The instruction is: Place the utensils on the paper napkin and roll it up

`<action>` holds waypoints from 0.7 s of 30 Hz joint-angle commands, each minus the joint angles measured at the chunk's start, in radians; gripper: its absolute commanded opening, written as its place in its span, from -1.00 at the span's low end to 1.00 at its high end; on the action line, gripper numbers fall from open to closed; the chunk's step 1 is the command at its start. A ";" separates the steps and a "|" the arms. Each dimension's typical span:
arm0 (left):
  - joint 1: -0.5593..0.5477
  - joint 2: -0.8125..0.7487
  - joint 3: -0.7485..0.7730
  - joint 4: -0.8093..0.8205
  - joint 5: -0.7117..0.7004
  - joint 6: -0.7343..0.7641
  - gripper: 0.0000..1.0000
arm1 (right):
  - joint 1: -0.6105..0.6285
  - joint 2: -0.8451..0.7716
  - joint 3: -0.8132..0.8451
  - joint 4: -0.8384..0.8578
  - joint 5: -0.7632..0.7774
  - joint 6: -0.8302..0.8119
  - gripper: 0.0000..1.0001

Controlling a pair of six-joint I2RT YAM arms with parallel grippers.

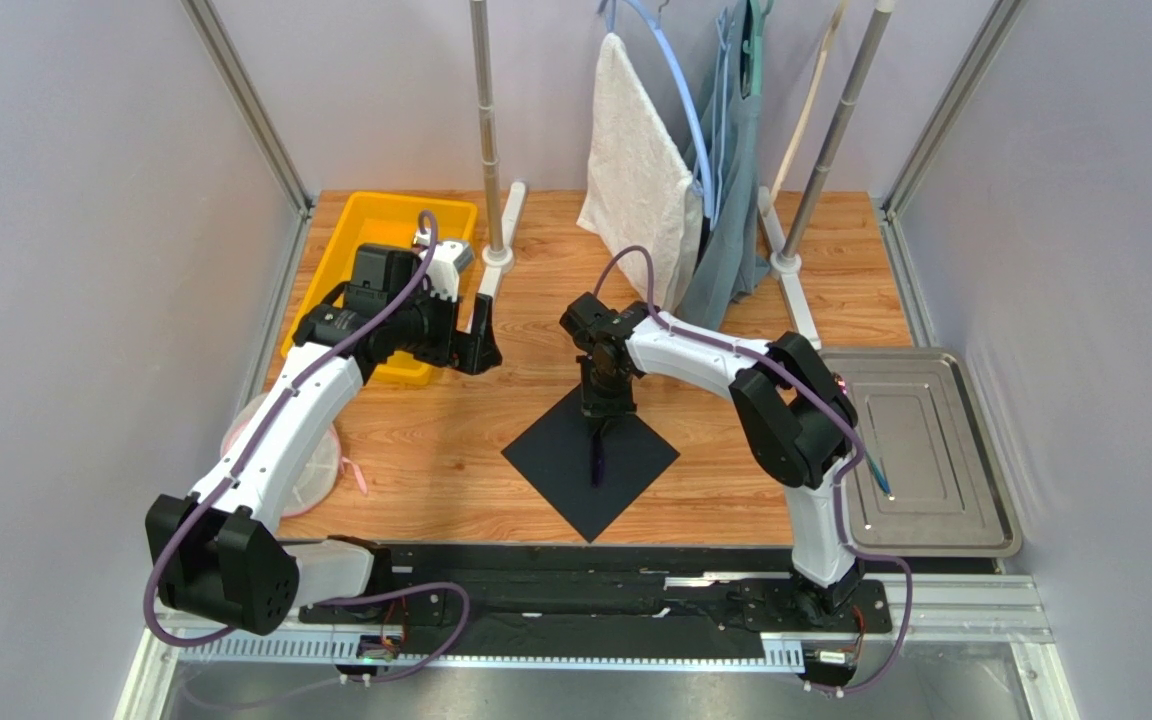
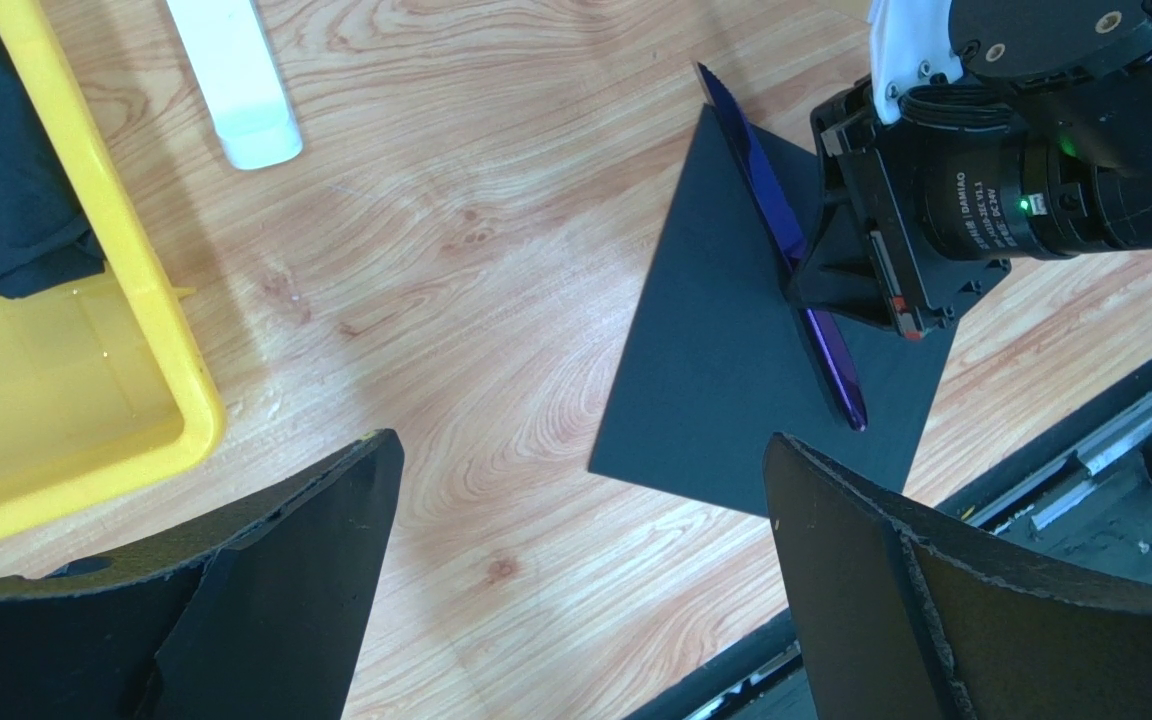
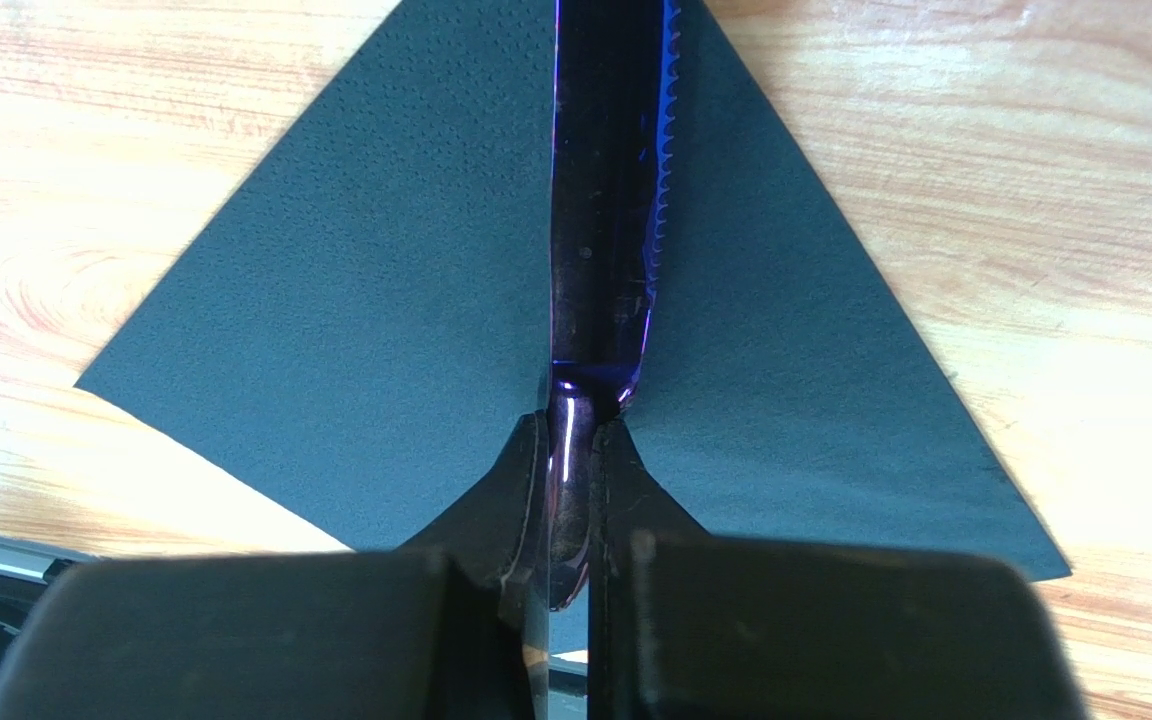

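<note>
The black paper napkin [image 1: 552, 450] lies as a diamond on the wooden table, also in the left wrist view [image 2: 717, 375] and the right wrist view [image 3: 387, 330]. My right gripper [image 1: 602, 408] [image 3: 575, 428] is shut on the handle of a shiny purple knife [image 3: 608, 195]. The serrated blade [image 2: 760, 165] runs along the napkin's diagonal; I cannot tell whether it touches the sheet. A thin blue utensil [image 1: 878, 470] lies on the grey tray. My left gripper [image 1: 480, 348] [image 2: 579, 465] hangs open and holds nothing, beside the yellow bin, left of the napkin.
The yellow bin [image 1: 342, 240] at the back left holds a dark cloth [image 2: 4, 165]. A white towel [image 1: 639, 165] and a grey-blue garment [image 1: 732, 150] hang on the rear rack. The metal tray [image 1: 973, 450] sits at the right. A white round fabric piece with a pink edge lies under the left arm.
</note>
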 commanded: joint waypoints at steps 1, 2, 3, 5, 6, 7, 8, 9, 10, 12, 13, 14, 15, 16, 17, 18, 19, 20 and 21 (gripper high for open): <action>0.003 -0.010 0.020 0.030 0.012 -0.012 0.98 | 0.011 -0.019 -0.005 0.006 0.010 0.025 -1.00; 0.003 -0.010 0.020 0.032 0.014 -0.009 0.98 | 0.011 -0.021 -0.008 0.007 0.010 0.025 -1.00; 0.003 -0.010 0.020 0.030 0.012 -0.011 0.98 | 0.011 -0.019 -0.009 0.007 0.008 0.028 -1.00; 0.003 -0.011 0.018 0.030 0.012 -0.008 0.98 | 0.011 -0.014 -0.011 0.012 0.002 0.027 -1.00; 0.003 -0.011 0.017 0.029 0.011 -0.008 0.98 | 0.011 -0.011 -0.009 0.015 -0.002 0.025 -1.00; 0.003 -0.011 0.017 0.029 0.014 -0.008 0.98 | 0.011 -0.007 -0.008 0.015 -0.004 0.025 -1.00; 0.003 -0.010 0.017 0.030 0.014 -0.008 0.98 | 0.012 -0.001 -0.008 0.015 -0.006 0.024 -1.00; 0.003 -0.010 0.018 0.030 0.014 -0.008 0.98 | 0.011 0.002 -0.005 0.015 -0.009 0.024 -0.99; 0.003 -0.011 0.018 0.030 0.014 -0.008 0.98 | 0.011 0.004 -0.005 0.015 -0.009 0.022 -0.90; 0.003 -0.013 0.017 0.032 0.012 -0.008 0.98 | 0.011 0.006 -0.005 0.015 -0.013 0.022 -0.75; 0.003 -0.013 0.015 0.030 0.012 -0.008 0.98 | 0.011 0.007 -0.005 0.015 -0.016 0.022 -0.71; 0.003 -0.013 0.014 0.030 0.012 -0.008 0.98 | 0.011 0.007 -0.005 0.015 -0.016 0.024 -0.65; 0.003 -0.014 0.014 0.030 0.009 -0.009 0.98 | 0.011 0.007 -0.005 0.015 -0.018 0.027 -0.53; 0.003 -0.014 0.014 0.030 0.009 -0.006 0.98 | 0.011 0.009 -0.005 0.015 -0.019 0.028 -0.51; 0.003 -0.014 0.014 0.029 0.012 -0.006 0.98 | 0.009 0.010 -0.006 0.015 -0.019 0.030 -0.49; 0.003 -0.014 0.014 0.029 0.009 -0.006 0.98 | 0.008 0.009 -0.008 0.016 -0.018 0.031 -0.39; 0.003 -0.013 0.014 0.029 0.011 -0.006 0.98 | 0.011 0.007 -0.008 0.016 -0.018 0.034 -0.30; 0.003 -0.013 0.014 0.029 0.011 -0.006 0.98 | 0.008 0.004 -0.008 0.015 -0.019 0.034 -0.27; 0.003 -0.014 0.014 0.029 0.009 -0.008 0.98 | 0.009 0.001 -0.005 0.015 -0.018 0.034 -0.20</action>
